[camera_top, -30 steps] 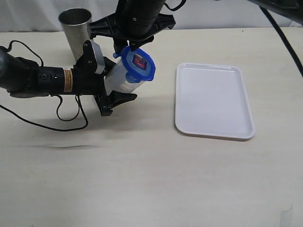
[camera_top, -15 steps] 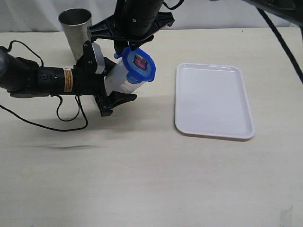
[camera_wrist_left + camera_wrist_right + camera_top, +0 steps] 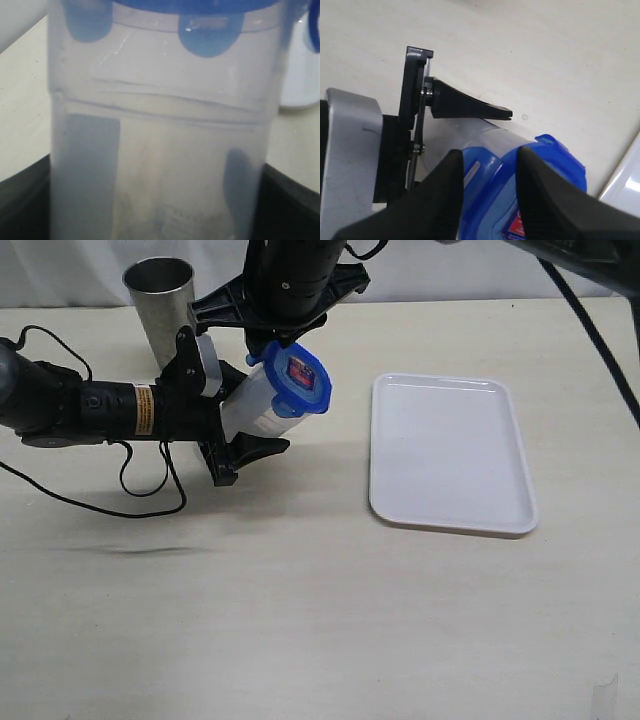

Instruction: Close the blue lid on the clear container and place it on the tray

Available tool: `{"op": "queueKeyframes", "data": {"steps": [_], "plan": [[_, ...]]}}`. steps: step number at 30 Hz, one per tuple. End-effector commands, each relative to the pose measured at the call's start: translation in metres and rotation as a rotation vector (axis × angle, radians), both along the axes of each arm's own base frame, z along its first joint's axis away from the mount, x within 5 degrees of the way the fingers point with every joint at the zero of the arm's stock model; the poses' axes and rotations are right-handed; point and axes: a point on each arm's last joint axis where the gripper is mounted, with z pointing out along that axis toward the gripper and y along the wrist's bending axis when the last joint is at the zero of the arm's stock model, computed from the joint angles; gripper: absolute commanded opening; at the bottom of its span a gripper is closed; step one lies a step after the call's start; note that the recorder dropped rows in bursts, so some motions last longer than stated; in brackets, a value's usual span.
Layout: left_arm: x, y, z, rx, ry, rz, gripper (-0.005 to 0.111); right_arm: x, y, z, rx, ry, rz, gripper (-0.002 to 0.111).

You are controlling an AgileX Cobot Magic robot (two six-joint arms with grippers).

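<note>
One container is clamped across its body by the left gripper and held off the table, long axis tilted. The base is turned toward the left arm, and the mouth, capped by the lid, is aimed up toward the tray, well apart on the right. The left arm is stretched nearly level. The right gripper is hung over the lid's rim, fingers slightly parted; whether it's actually pinched can't be told.

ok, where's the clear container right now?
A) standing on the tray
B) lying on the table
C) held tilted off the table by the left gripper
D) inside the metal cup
C: the left gripper clamps the clear container tilted above the table, apart from the tray.
</note>
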Motion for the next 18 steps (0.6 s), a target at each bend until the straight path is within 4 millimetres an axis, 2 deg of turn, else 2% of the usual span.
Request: {"op": "queueKeyframes", "data": {"steps": [1,7,11,18], "plan": [[0.002,-0.002,0.008,-0.071,0.019,0.04,0.0,-0.008,-0.002,-0.052,-0.156,0.195,0.019,0.032],[0.002,-0.002,0.009,-0.082,0.02,0.042,0.0,-0.01,0.002,-0.052,-0.178,0.178,0.038,0.032],[0.002,-0.002,0.009,-0.088,0.036,0.048,0.0,-0.018,0.011,-0.052,-0.204,0.153,0.072,0.032],[0.002,-0.002,0.01,-0.096,0.04,0.047,0.0,-0.016,0.009,-0.051,-0.232,0.134,0.073,0.032]]}}
